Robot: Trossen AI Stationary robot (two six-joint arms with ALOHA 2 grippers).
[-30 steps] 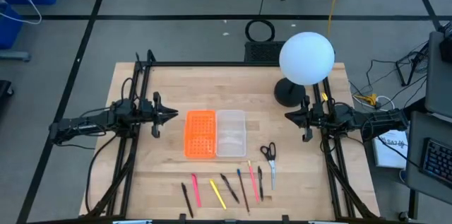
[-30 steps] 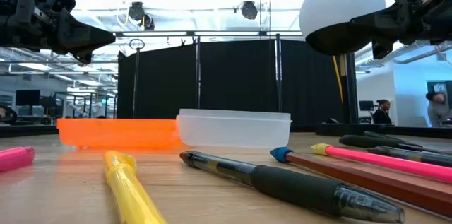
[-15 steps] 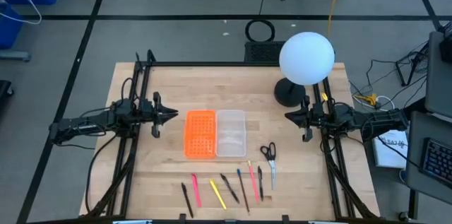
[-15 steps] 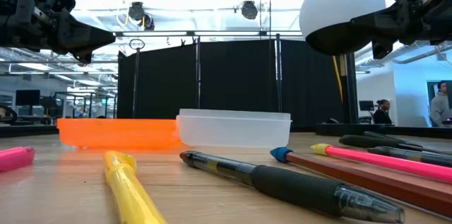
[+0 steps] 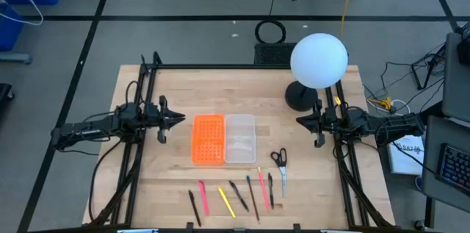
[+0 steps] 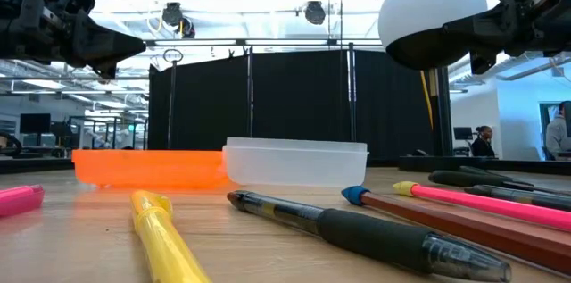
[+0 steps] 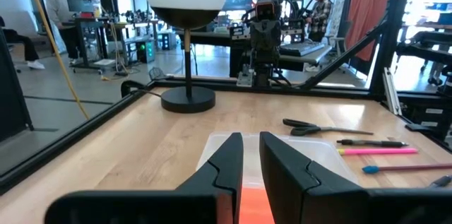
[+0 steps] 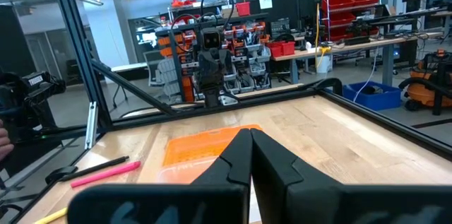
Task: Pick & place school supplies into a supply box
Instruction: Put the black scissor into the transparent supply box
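supply box (image 5: 224,140) on wooden table (image 5: 176,86), white globe lamp (image 5: 318,61) behind

Around my wooden table (image 5: 183,90), a globe lamp (image 5: 318,61) glows over grey floor (image 5: 183,38); black curtains (image 6: 268,104) behind, red bins (image 8: 349,1) shelved

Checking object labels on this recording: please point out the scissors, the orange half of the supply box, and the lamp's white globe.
scissors (image 5: 279,159): high view, on the black handles.
orange half of the supply box (image 5: 208,140): high view, middle of the gridded panel.
lamp's white globe (image 5: 319,60): high view, centre of the globe.
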